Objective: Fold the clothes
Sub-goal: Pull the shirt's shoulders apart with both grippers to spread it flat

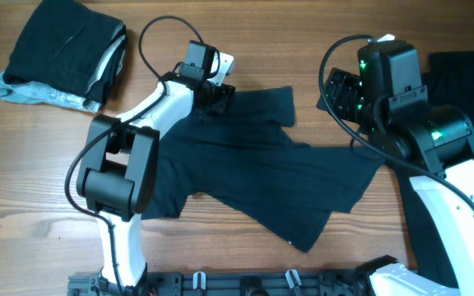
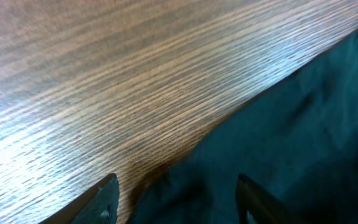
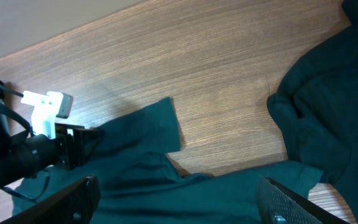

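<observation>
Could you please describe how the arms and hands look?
Both arms have white shells and black joints. The left arm carries a looping black cable and a white wrist block; the right arm shows green lights. The left hand and right hand have dark fingers.

Left arm (image 1: pixel 167 103) and right arm (image 1: pixel 447 193) — white shells, black joints, looping black cables (image 1: pixel 141 45).

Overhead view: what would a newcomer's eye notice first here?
The dark T-shirt lies spread and unfolded across the middle of the wooden table, with the left gripper closing at its far edge. Next comes the folded stack in the far left corner, dark cloth over pale grey, and the right gripper, open, right of the shirt.
</observation>
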Motion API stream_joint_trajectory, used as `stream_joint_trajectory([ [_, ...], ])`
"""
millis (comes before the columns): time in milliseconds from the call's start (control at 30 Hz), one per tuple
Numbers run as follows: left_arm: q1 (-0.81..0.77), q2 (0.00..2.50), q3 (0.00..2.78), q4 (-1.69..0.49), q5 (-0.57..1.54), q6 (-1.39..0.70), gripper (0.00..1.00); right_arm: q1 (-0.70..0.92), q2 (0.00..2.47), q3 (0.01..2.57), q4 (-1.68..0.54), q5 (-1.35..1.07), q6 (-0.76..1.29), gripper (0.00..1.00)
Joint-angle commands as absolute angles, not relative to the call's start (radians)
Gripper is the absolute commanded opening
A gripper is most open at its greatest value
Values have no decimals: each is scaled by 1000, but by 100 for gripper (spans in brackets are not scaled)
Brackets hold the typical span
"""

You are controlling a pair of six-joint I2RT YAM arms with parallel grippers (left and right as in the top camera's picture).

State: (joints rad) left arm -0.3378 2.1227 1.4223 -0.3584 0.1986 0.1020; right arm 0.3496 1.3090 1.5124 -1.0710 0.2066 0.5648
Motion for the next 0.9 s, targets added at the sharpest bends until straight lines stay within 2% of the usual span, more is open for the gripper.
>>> stream_joint_trajectory([
  [0,-339,2165,1427,-372,181,120,53,345,1320,1517,-1073,210,579,85],
  [33,-338,2167,1427,-385,181,120,40,345,1320,1517,-1072,210,579,85],
  [67,-336,2167,1427,-385,180,120,19,345,1320,1517,-1069,211,576,85],
  [100,-334,2165,1427,-384,158,120,4,345,1320,1517,-1065,214,576,85],
  [233,-265,2148,1499,-358,-147,39,4,345,1320,1517,-1065,214,575,85],
  [400,-84,2114,1716,-404,-101,-99,4,345,1378,1510,-1100,238,580,85],
  [433,-68,2113,1722,-403,-64,-99,6,342,1411,1510,-1115,237,580,85],
  [467,-56,2113,1722,-408,-41,-99,24,334,1438,1510,-1126,237,587,86],
  [567,-47,2084,1722,-471,-42,-83,49,258,1552,1510,-1140,176,595,87],
  [600,-47,2059,1722,-492,-42,-83,61,228,1588,1510,-1133,141,569,87],
  [667,-47,1983,1722,-551,-42,-83,67,157,1675,1510,-1093,55,482,81],
  [733,-47,1890,1722,-649,-41,-84,69,103,1766,1510,-1039,22,442,66],
  [767,-49,1837,1722,-715,-41,-84,74,75,1826,1510,-995,-27,408,64],
  [833,-50,1723,1722,-865,-39,-84,70,55,1936,1510,-872,-184,281,61],
  [867,-50,1681,1722,-923,-10,-84,68,55,1985,1510,-824,-184,278,61],
])
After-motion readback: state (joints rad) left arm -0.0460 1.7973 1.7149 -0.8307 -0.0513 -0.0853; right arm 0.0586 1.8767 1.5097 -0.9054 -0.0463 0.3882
